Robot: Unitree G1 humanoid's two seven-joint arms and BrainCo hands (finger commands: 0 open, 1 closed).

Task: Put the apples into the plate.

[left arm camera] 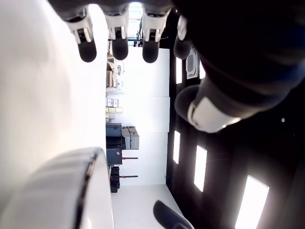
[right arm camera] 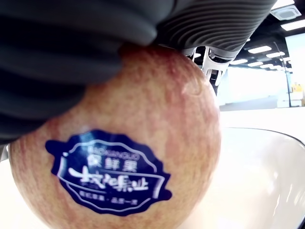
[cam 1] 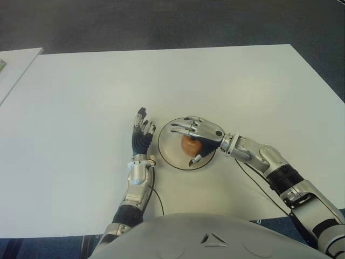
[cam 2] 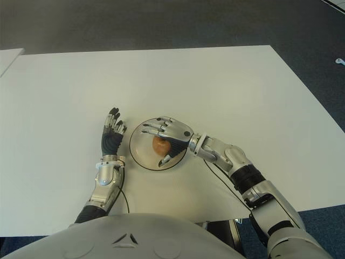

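— Close up: apple point(right arm camera: 124, 157), rounded, reddish with yellow streaks, marked by a dark blue sticker point(right arm camera: 107, 174) with white lettering.

— Held how?

— Clasped under the palm of the right hand point(cam 1: 195, 139), fingers point(cam 1: 180, 127) arched over the top, thumb curled round the near side.

— And where?

— Over the plate point(cam 1: 168, 150), a round white dish with a dark rim, set on the white bench point(cam 1: 215, 81). Whether touching the plate's floor, cannot tell. Nothing else seen in the plate besides that one apple.

— Left hand?

— Left hand point(cam 1: 141, 134) just beside the plate, on its left, palm facing the plate, fingers point(left arm camera: 87, 40) stretched out straight and apart, gripping nothing. Plate rim curving past in the wrist view.
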